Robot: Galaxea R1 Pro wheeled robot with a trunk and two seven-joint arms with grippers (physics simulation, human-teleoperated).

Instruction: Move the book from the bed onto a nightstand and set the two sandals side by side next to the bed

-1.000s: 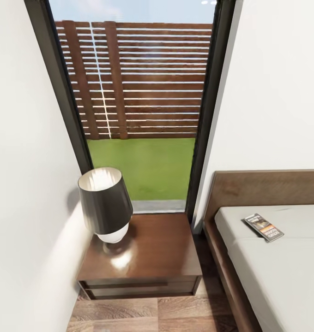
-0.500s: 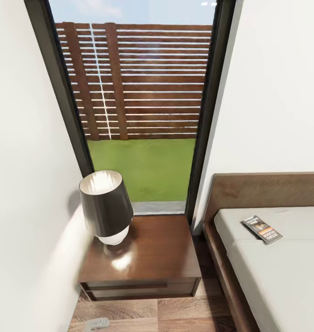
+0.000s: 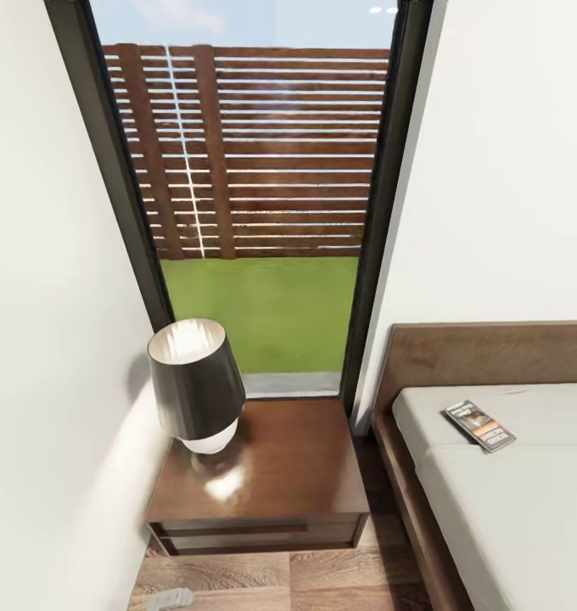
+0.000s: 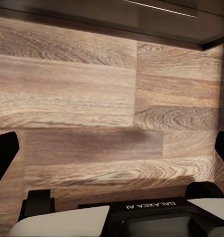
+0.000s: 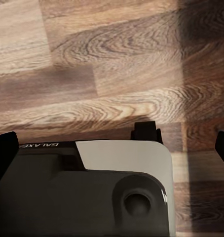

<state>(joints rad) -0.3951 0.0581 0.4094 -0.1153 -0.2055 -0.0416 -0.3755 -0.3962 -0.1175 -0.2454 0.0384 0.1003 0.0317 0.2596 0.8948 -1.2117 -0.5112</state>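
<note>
The book (image 3: 480,425) lies flat on the white mattress of the bed (image 3: 492,518), near the headboard (image 3: 492,352) and well apart from the nightstand (image 3: 271,475), which carries a dark-shaded lamp (image 3: 195,382) before the tall window (image 3: 254,195). The left gripper (image 4: 112,153) has its fingers (image 4: 3,155) spread wide, with nothing between them but bare plank floor (image 4: 92,94). The right gripper (image 5: 114,150) likewise shows dark fingers (image 5: 4,153) far apart over floor. A pale shape at the head view's lower edge is possibly part of the left arm (image 3: 171,599).
</note>
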